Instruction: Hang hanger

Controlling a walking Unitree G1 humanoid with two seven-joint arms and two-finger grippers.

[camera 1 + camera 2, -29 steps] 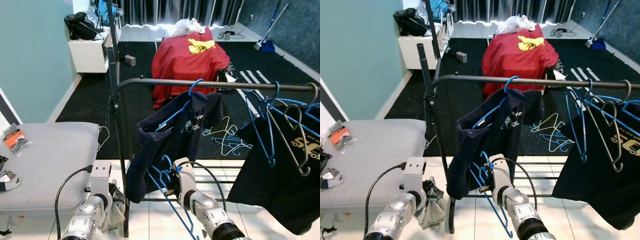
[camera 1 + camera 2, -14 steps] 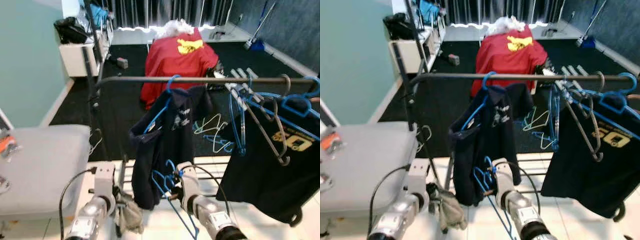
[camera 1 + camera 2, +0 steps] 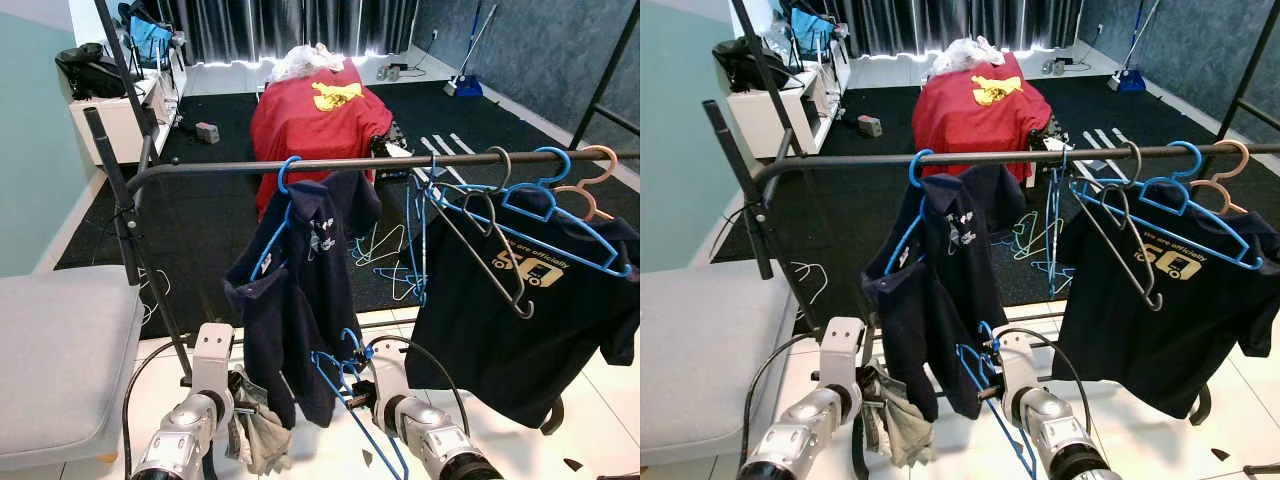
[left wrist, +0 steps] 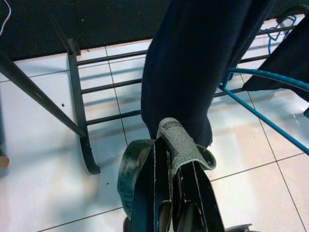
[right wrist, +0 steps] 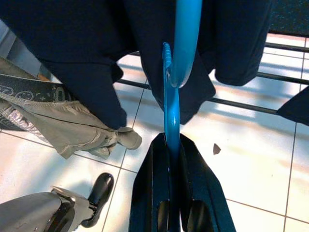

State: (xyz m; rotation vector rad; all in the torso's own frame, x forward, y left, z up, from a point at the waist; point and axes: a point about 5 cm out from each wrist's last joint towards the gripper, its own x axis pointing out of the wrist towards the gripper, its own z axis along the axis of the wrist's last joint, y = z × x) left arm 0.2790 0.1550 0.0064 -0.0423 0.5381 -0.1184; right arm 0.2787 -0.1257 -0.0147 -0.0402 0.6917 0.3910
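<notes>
The clothes rail [image 3: 300, 164], a dark round metal bar, runs level across the scene on a black frame standing on pale glossy floor tiles [image 4: 43, 183]. Everything here is placed against it. Hung from the rail towards the robot's left is a navy shirt [image 3: 290, 300] of soft matt cloth on a blue hanger. Towards the right hangs a black printed T-shirt [image 3: 520, 300] among several thin wire and plastic hangers. Beyond the rail, on the dark carpet, sits a heap under a red cloth [image 3: 315, 115].

Well below the rail, in front of the navy shirt's hem, the right end effector [image 5: 170, 145] has its two black fingers closed tight on the shank of a bare blue hanger [image 3: 350, 385]. This is a thin, smooth plastic-coated wire frame. Its hook curls upward above the fingers and its long side slants down towards the floor. The rail lies above and ahead of this end effector, so the hook probably has to be lifted well up and over the bar, perhaps into the free stretch between the two garments.

The left end effector [image 4: 166, 154], also low beside the rack, is clamped shut on a limp grey-green cloth [image 3: 255, 435].
</notes>
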